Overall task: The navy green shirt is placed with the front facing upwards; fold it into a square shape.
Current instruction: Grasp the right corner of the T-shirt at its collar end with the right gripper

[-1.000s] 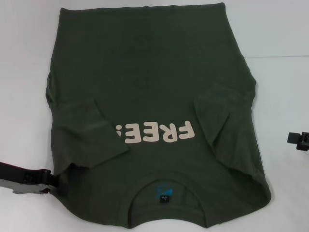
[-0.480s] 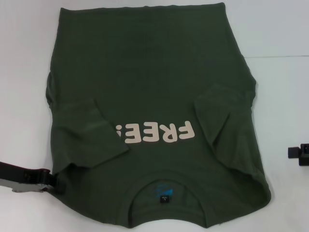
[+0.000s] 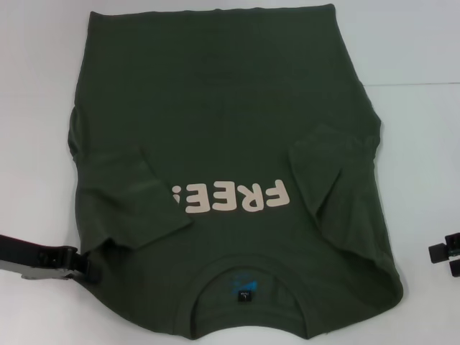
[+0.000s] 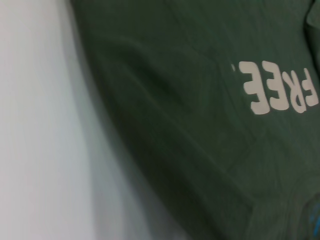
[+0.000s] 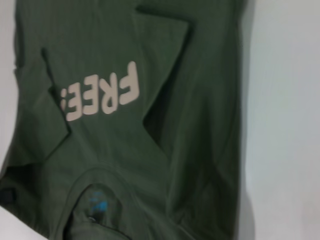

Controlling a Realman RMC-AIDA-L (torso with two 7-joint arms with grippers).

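Head view shows the dark green shirt (image 3: 230, 172) lying front up on a white table (image 3: 36, 108), filling most of the middle. Its collar, with a blue inner label (image 3: 243, 287), sits at the near edge, and the hem lies at the far edge. Both short sleeves are folded inward over the chest, and the left one partly covers the end of the cream "FREE!" lettering (image 3: 230, 198). The side edges run uneven, and the near right corner bulges outward.

Bare white table lies open on both sides of the shirt and beyond the hem on the far right, where a faint seam line crosses the surface.

The left hand (image 3: 77, 263) is low at the shirt's near left corner, over the fabric edge; whether it is clenched or released cannot be told. The right hand (image 3: 447, 253) shows only partly at the right border, well apart from the shirt, its jaws open.

Both wrist views show the shirt's green fabric, the lettering and white table alongside.
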